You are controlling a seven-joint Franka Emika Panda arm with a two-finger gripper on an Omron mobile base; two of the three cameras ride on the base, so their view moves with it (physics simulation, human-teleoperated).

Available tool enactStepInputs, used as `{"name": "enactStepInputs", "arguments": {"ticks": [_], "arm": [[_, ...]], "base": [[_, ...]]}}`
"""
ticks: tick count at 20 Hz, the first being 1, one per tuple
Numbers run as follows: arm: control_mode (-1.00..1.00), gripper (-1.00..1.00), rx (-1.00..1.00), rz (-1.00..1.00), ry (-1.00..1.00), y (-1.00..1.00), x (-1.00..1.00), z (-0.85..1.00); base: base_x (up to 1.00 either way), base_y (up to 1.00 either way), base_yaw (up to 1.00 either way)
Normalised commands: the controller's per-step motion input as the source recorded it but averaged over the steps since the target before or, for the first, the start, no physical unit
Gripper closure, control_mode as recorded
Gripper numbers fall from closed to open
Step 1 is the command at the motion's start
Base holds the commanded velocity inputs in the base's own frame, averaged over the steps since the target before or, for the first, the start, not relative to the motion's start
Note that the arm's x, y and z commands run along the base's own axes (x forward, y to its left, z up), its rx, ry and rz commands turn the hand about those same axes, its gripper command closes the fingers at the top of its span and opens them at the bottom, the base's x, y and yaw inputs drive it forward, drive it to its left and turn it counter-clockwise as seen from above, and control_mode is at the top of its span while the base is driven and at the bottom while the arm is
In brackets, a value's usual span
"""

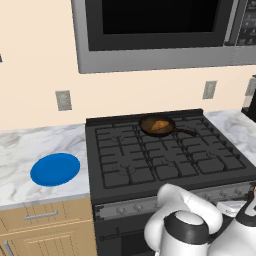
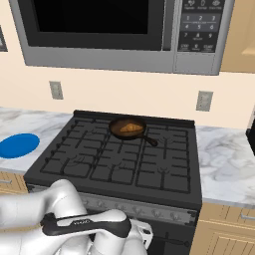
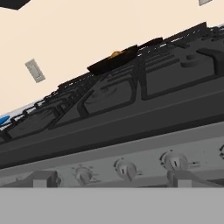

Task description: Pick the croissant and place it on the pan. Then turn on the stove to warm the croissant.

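Gripper [image 3: 112,178] open before stove [image 3: 131,100] knobs [image 3: 173,161], markings illegible

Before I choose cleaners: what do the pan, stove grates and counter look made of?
Pan: dark matte metal, likely cast iron or nonstick. Stove grates: black matte cast iron by their thick bars. Counter: white, grey-veined, glossy; looks like marble, possibly laminate.
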Motion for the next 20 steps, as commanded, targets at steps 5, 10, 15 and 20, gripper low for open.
{"name": "enactStepInputs", "arguments": {"ticks": [5, 10, 15, 20], "arm": [[-1.00, -1.00, 0.00, 0.00, -0.01, 0.00, 0.15, -0.01], [-1.00, -1.00, -0.01, 0.00, -0.01, 0.00, 0.19, -0.01], [-1.00, -1.00, -0.01, 0.00, 0.00, 0.00, 0.13, -0.16], [-1.00, -1.00, 0.00, 0.00, 0.00, -0.01, 0.15, -0.16]], "base": [[0.00, 0.00, 0.00], [0.00, 0.00, 0.00], [0.00, 0.00, 0.00], [0.00, 0.00, 0.00]]}}
